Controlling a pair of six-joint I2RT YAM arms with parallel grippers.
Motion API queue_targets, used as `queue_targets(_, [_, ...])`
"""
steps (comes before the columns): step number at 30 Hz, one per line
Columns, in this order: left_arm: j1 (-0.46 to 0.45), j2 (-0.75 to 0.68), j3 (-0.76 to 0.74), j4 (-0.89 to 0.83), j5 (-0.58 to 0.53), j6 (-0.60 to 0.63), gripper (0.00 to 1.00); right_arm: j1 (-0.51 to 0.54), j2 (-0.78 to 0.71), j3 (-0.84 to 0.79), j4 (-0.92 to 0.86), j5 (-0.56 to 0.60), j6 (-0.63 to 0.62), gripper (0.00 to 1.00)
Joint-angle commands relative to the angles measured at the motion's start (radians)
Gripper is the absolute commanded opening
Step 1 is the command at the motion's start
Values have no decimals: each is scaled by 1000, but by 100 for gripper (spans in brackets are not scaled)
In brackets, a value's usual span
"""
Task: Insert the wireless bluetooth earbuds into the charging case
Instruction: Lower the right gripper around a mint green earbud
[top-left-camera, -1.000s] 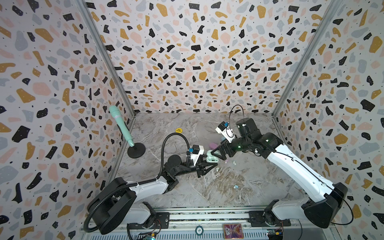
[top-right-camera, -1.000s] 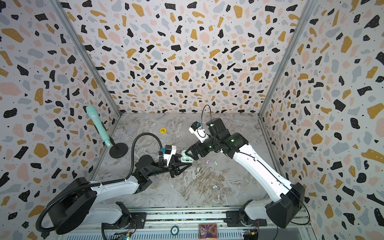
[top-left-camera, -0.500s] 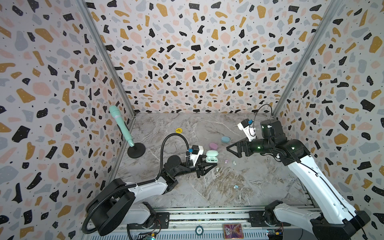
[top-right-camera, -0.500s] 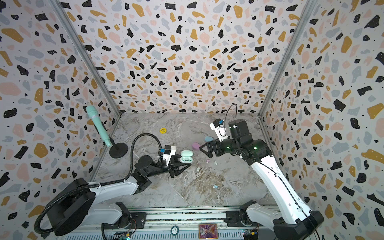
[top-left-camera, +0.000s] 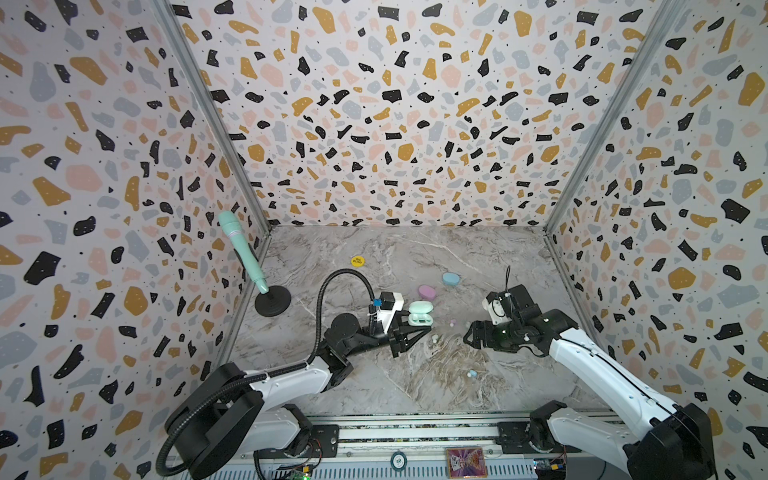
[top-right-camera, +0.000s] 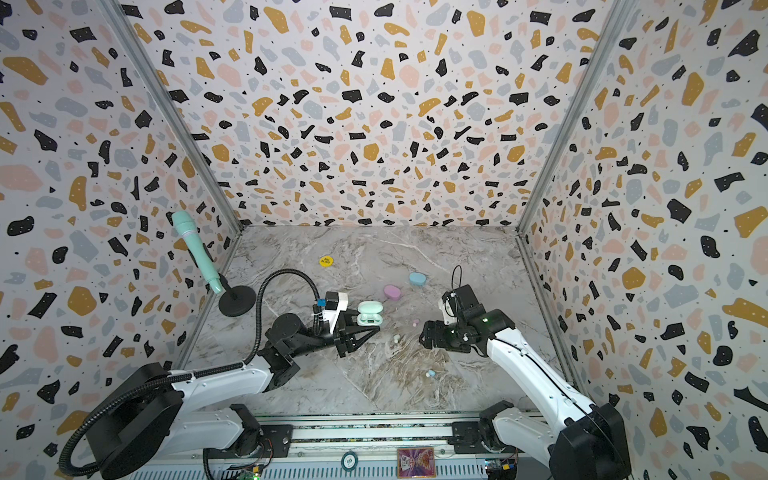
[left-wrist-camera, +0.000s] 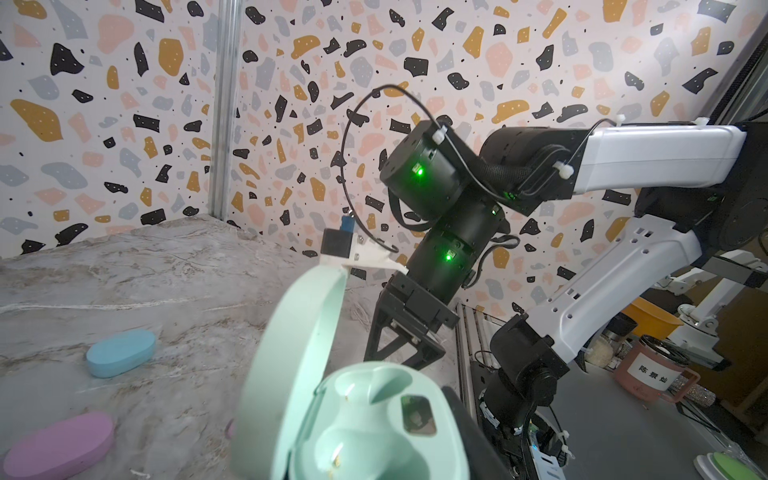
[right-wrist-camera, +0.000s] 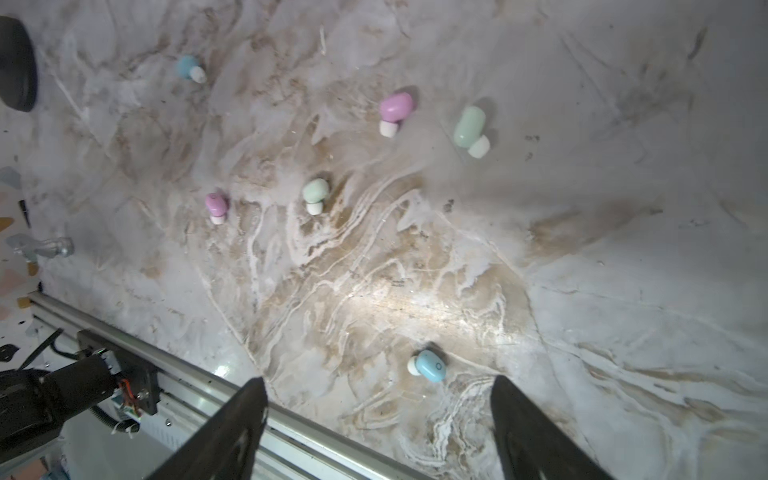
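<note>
The workspace is a box with terrazzo-patterned walls (top-left-camera: 374, 104) on three sides: black, ochre, pink and grey flecks on a pale ground, with metal strips running down the corners. The floor is a grey marble-look tabletop (top-left-camera: 415, 253) veined with white and brown, edged at the front by an aluminium rail (top-left-camera: 415, 424).

The left gripper (top-left-camera: 419, 328) has its fingers clamped on the mint charging case (top-left-camera: 420, 313), which it holds near the middle of the table. The lid stands open, and in the left wrist view the two wells of the case (left-wrist-camera: 365, 419) show their contact pins.

The right gripper (top-left-camera: 471, 336) hangs over the table to the right of the case. Its fingers (right-wrist-camera: 245, 419) are spread wide with only bare marble between them.

The wireless bluetooth earbuds (right-wrist-camera: 316, 191) lie loose on the marble between the two grippers. The right wrist view shows six: two pink, two mint and two blue. One blue bud (right-wrist-camera: 430, 365) lies just past the spread fingers.

Behind the held case, a pink case (top-left-camera: 427, 291) and a blue case (top-left-camera: 451, 279) rest closed on the surface. A yellow disc (top-left-camera: 357, 261) lies farther back. A mint microphone (top-left-camera: 243, 253) leans on a black round stand (top-left-camera: 272, 302) by the left wall.
</note>
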Motion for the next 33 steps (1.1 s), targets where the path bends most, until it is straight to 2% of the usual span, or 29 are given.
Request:
queue_targets(1, [4,-13,-9,46,-1,17,12,-20,47,9,149,54,44,80])
queue_targets(10, [11,-13,-8,38,8,27,12,-109,311,76,247,62,-55,56])
queue_targets(22, [16,-24,-16,30,3,31,13,-80,518,212,224,98,-60,44])
queue_targets(33, [18,-35,-25,33,2,32,13,-52,602,268,164,176,-57,37])
